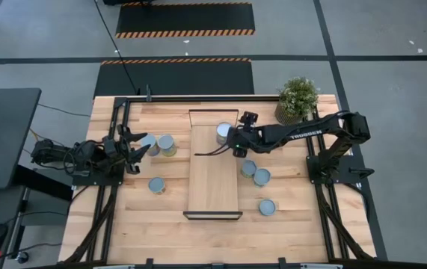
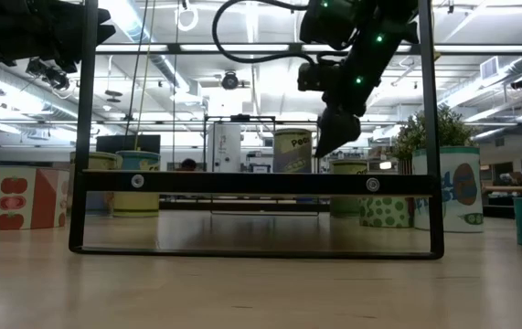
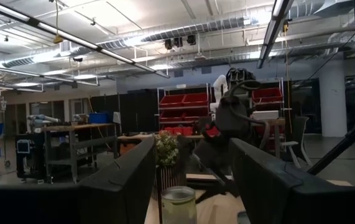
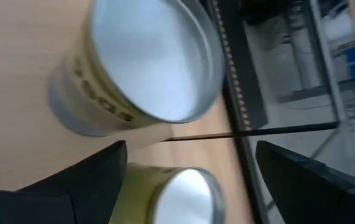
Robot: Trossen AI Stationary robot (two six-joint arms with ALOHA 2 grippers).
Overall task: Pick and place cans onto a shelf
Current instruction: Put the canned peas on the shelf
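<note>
Right hand (image 1: 233, 142) spread wide, empty, above can (image 1: 223, 133) on shelf (image 1: 213, 175).

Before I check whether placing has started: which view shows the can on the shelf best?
The high view: the can stands at the shelf's far end, beside the right gripper. The right wrist view shows its top close, without the shelf's layout. The low view shows its side. The left wrist view doesn't clearly show it.

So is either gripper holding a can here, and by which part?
Nothing is held. The right gripper hangs open beside the can on the shelf; the left gripper is open near two cans.
</note>
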